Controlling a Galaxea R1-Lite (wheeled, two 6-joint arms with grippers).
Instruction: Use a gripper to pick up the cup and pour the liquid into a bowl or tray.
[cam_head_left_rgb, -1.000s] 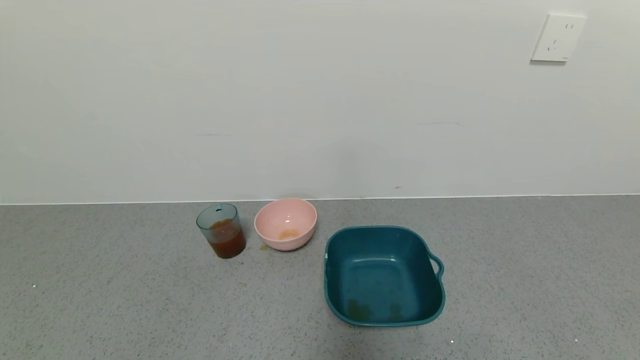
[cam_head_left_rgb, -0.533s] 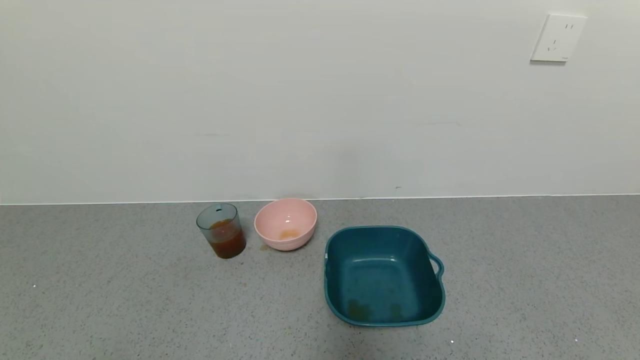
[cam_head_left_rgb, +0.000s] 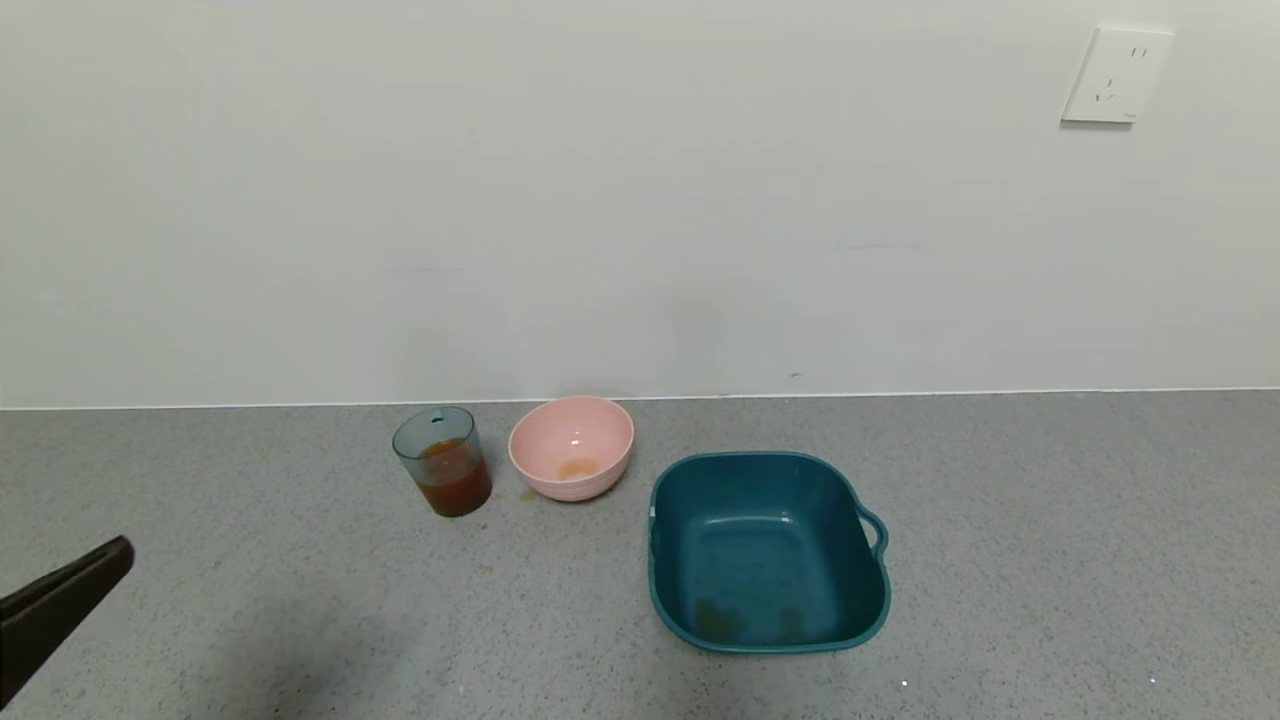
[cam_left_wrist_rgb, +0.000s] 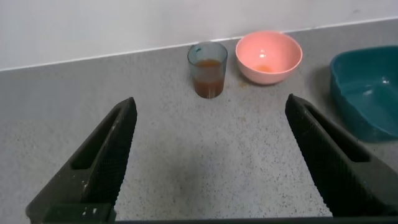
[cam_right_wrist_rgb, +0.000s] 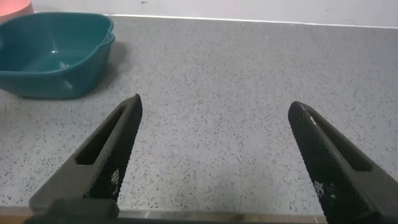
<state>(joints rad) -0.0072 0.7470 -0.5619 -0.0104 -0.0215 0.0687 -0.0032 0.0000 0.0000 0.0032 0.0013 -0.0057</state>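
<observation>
The pale blue-green cup (cam_head_left_rgb: 443, 460) stands upright on the grey counter near the wall, about half full of red-brown liquid (cam_head_left_rgb: 452, 484). The pink bowl (cam_head_left_rgb: 571, 447) sits just to its right, with a faint orange stain inside. Both show in the left wrist view, the cup (cam_left_wrist_rgb: 208, 68) and the bowl (cam_left_wrist_rgb: 268, 57). My left gripper (cam_left_wrist_rgb: 210, 109) is open and empty, well short of the cup; one fingertip (cam_head_left_rgb: 95, 570) shows at the head view's lower left. My right gripper (cam_right_wrist_rgb: 214, 106) is open and empty over bare counter.
A dark teal square tub (cam_head_left_rgb: 768, 550) with a side handle sits right of the bowl; it also shows in the right wrist view (cam_right_wrist_rgb: 56, 53). A small orange spill mark (cam_head_left_rgb: 527, 494) lies by the bowl's base. A wall socket (cam_head_left_rgb: 1115, 76) is high at the right.
The left gripper's fingertip has come into the head view at the lower left, with its shadow on the counter. The cup, bowl and tub have not moved.
</observation>
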